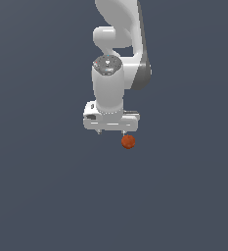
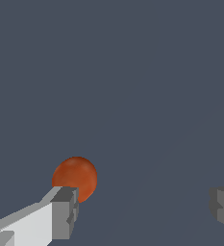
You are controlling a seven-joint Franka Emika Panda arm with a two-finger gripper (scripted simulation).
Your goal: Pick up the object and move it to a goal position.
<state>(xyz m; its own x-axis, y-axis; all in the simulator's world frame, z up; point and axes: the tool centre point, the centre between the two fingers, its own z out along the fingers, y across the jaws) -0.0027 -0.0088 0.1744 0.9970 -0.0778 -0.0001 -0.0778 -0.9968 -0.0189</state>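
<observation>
Below the arm's white gripper (image 1: 111, 131) I see the red ball (image 1: 128, 141) near one finger (image 2: 60, 214), which partly hides it; jaws spread wide, grasping nothing.

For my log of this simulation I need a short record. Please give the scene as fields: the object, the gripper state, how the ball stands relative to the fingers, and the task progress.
object: small red-orange ball
gripper: open, fingers wide apart
ball versus fingers: beyond one finger, partly hidden by its tip, not between the two; contact cannot be told
surface: plain dark grey floor
task progress: ball not yet grasped
</observation>
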